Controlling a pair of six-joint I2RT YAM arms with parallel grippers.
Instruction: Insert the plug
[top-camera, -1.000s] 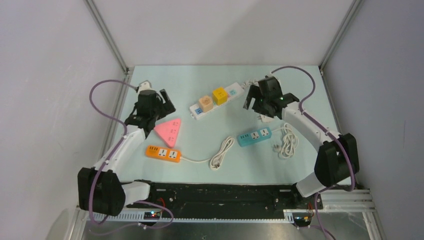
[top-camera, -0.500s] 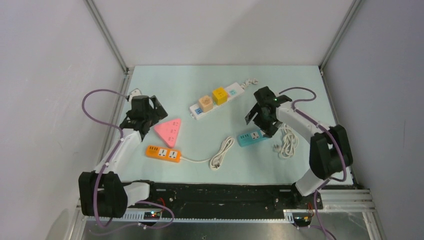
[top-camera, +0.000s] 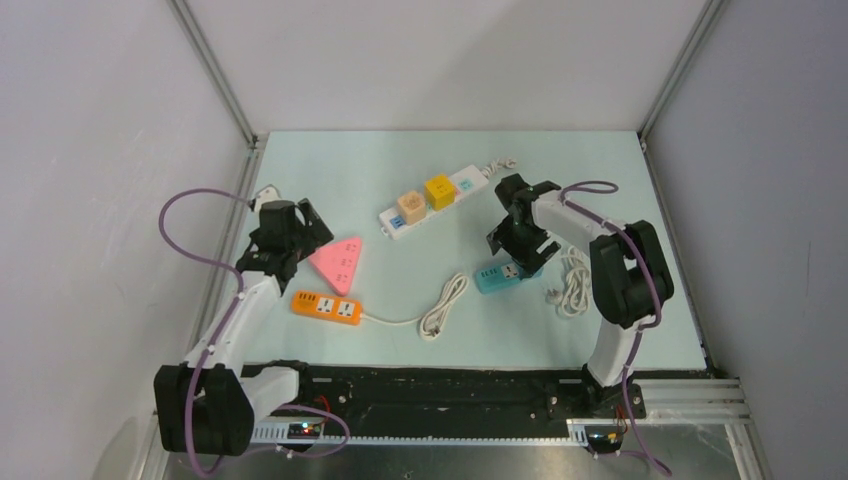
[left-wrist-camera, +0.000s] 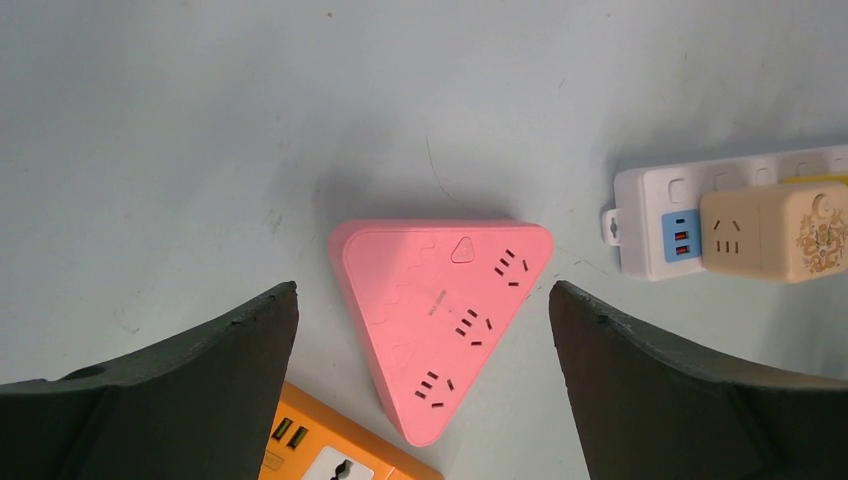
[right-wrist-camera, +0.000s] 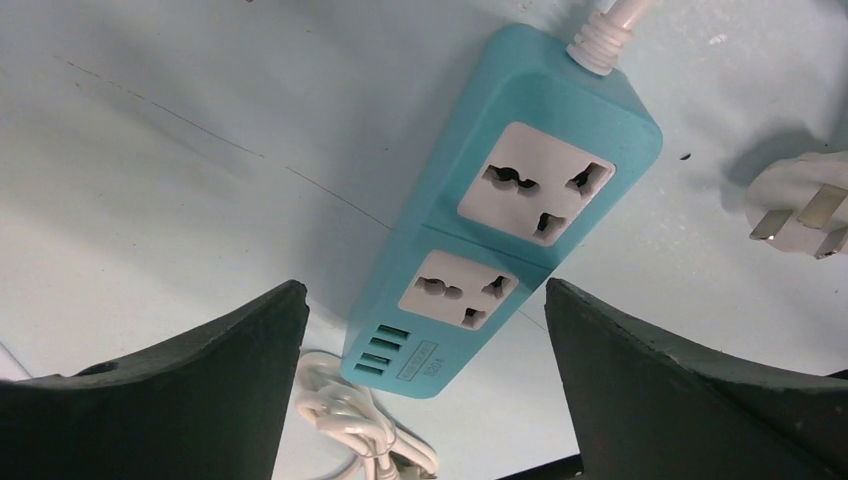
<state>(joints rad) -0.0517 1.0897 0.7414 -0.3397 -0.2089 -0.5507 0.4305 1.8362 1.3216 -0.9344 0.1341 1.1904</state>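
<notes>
A white three-pin plug (right-wrist-camera: 800, 215) lies loose on the table, just right of a teal power strip (right-wrist-camera: 505, 215) with two sockets. My right gripper (right-wrist-camera: 425, 288) hangs open over the strip's USB end, touching nothing. In the top view it (top-camera: 520, 245) sits above the teal strip (top-camera: 510, 273), with the plug (top-camera: 549, 296) beside a white cord bundle (top-camera: 575, 278). My left gripper (left-wrist-camera: 422, 290) is open above a pink triangular power strip (left-wrist-camera: 445, 315), holding nothing. The top view shows the left gripper (top-camera: 298, 230) just left of the pink strip (top-camera: 337, 262).
An orange strip (top-camera: 326, 306) lies near the pink one, its cord coiled (top-camera: 443, 305) mid-table. A white strip (top-camera: 432, 198) carrying a beige and a yellow cube adapter lies at the back. Grey walls and metal rails close in the table on three sides.
My right arm swung from the back, near the white strip's end, down over the teal strip. My left gripper drifted slightly left and nearer. Both grippers stay open.
</notes>
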